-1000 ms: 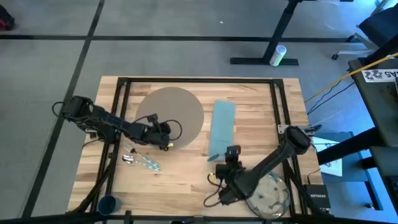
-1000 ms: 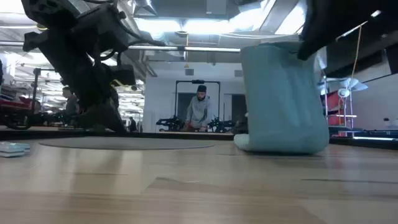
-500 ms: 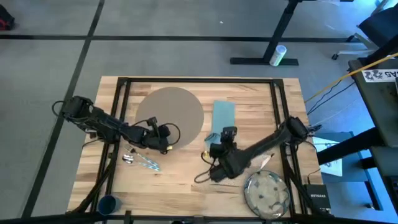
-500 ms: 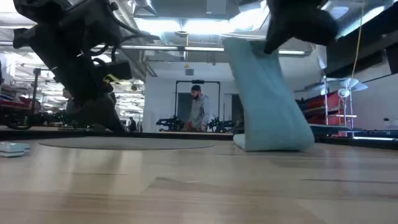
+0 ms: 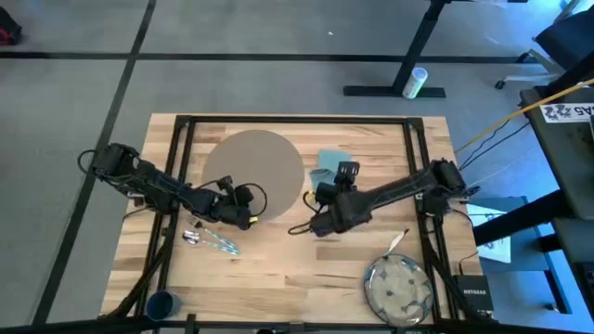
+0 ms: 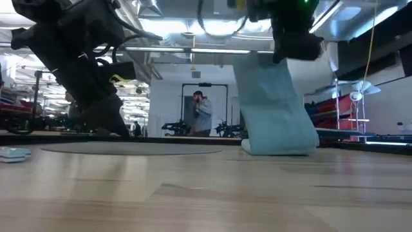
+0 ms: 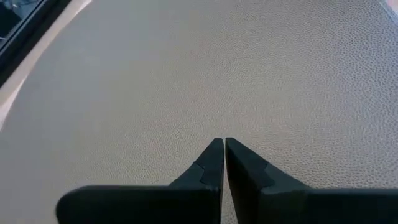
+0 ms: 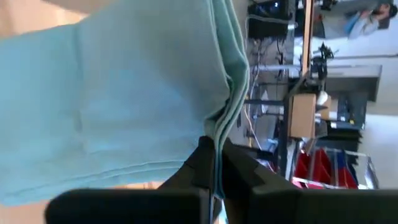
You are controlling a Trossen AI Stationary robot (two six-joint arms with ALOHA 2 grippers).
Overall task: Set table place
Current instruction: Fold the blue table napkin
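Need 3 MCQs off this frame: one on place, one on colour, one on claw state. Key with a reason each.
1. Where is the plate?
A. on the placemat
B. table's near right corner
C. under the napkin

2. What colour is the napkin?
A. teal
B. red
C. white

3. What is the right claw doing?
A. open above the plate
B. shut on nothing
C. shut on the napkin

Key: 1 B, the high view shows it there, off the placemat. 2 A, teal in every view. 3 C, the right wrist view shows the cloth's edge pinched between its fingers.
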